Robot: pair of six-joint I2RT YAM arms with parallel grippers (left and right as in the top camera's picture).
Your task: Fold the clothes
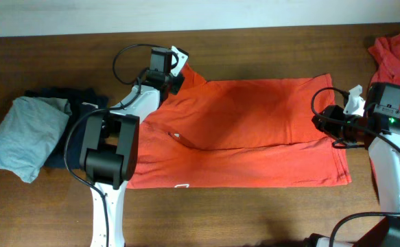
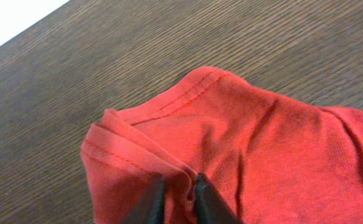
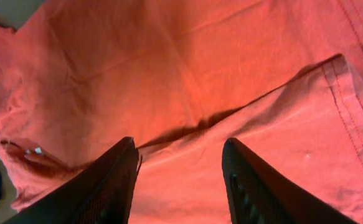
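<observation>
An orange-red T-shirt lies spread across the middle of the table, its near side folded up over the rest. My left gripper is at the shirt's far left corner. In the left wrist view its gripper is shut on a pinched ridge of the shirt beside a stitched hem. My right gripper hovers at the shirt's right edge. In the right wrist view the dark fingers stand part open, the right gripper over flat cloth with nothing between them.
A light-grey folded garment rests on a dark navy one at the left. Another orange-red garment is bunched at the far right corner. Bare brown table runs along the front edge.
</observation>
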